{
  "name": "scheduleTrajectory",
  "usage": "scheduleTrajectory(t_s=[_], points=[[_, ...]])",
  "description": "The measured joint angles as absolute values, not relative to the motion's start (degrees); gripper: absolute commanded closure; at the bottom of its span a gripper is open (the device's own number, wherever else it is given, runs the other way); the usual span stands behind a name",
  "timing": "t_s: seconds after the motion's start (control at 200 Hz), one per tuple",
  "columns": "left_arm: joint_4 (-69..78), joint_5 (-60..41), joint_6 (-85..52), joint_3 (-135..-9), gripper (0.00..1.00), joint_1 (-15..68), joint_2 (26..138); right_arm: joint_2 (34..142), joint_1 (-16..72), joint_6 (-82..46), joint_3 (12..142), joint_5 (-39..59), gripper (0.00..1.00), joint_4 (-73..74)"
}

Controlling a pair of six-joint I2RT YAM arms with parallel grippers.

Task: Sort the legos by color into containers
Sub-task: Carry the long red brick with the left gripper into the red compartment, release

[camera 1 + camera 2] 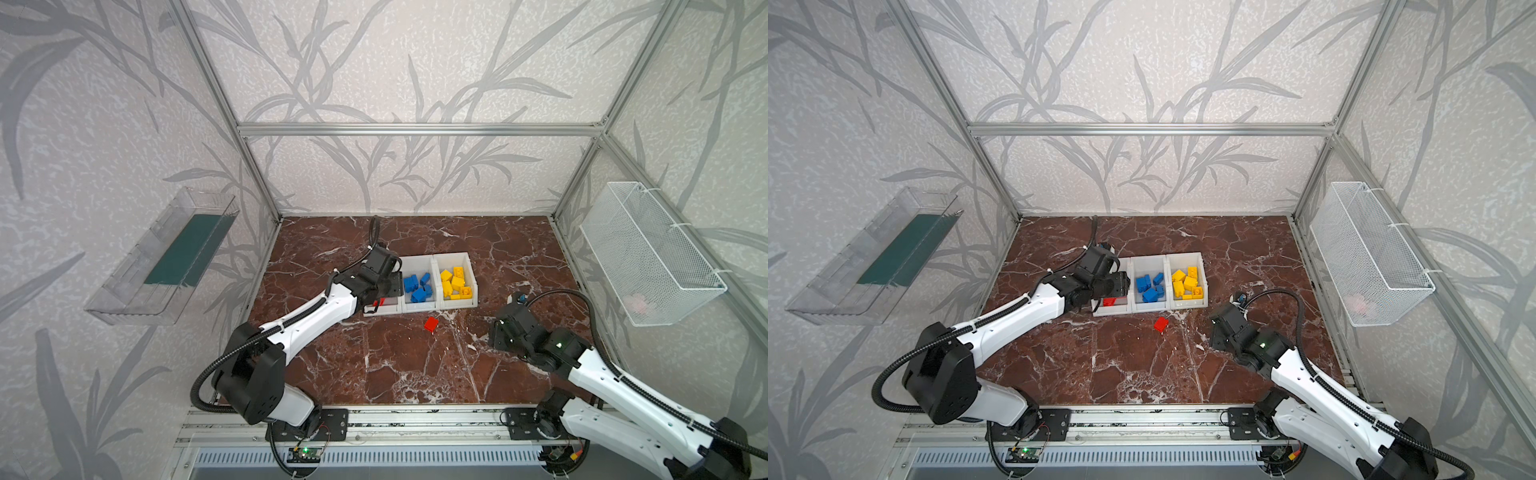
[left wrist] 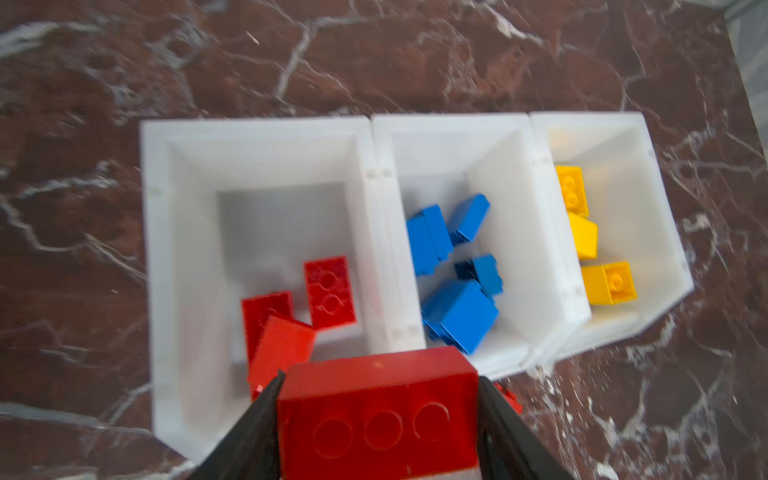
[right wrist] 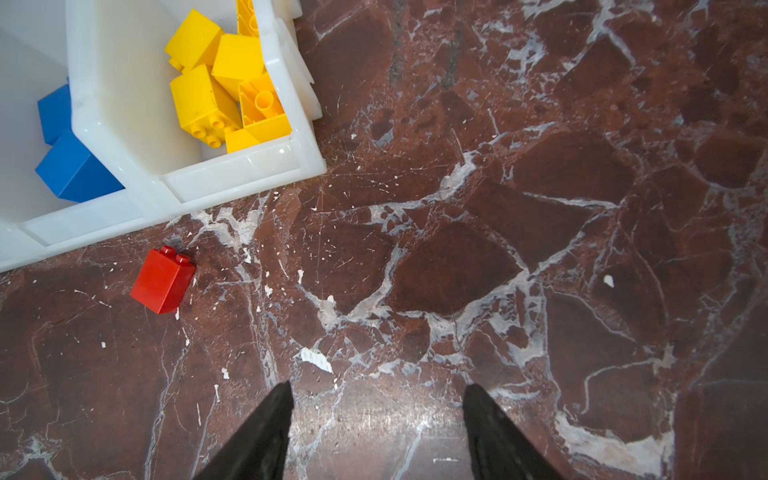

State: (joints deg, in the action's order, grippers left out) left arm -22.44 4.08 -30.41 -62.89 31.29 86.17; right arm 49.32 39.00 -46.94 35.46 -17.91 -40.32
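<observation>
Brick [image 2: 376, 415] of red plastic sits pinched in left tool [image 2: 380, 376]; right tool [image 3: 378, 385] gapes over veined marble [image 3: 582, 208].

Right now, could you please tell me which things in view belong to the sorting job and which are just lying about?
Job: white bins; blue bricks; yellow bricks; binned red bricks; held red brick in the left gripper; loose red brick on the table.
Lying about: clear wall tray; wire mesh basket.

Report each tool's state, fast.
Left tool: shut on a chunky red studded plastic brick.
Right tool: open, holding nothing.
</observation>
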Motion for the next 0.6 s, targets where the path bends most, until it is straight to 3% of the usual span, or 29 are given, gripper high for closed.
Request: scheduleTrajectory(t_s=[0.095, 0.28, 0.6], points=[[-22.61, 4.05, -28.97, -65.80, 0.37, 28.60, 90.24, 49.01, 39.00, -46.94, 35.46, -17.74, 0.34, -40.34], [-23.92, 3.95, -26.87, -69.28, 0.19, 26.20, 96.97, 47.81, 38.98, -46.89, 35.46, -17.43, 0.34, -40.71], [-25.39, 2.46, -26.61, -70.41, 0.15, 25.36, 97.03, 48.27, 38.92, -44.69, 35.46, -16.86, 0.33, -41.32]])
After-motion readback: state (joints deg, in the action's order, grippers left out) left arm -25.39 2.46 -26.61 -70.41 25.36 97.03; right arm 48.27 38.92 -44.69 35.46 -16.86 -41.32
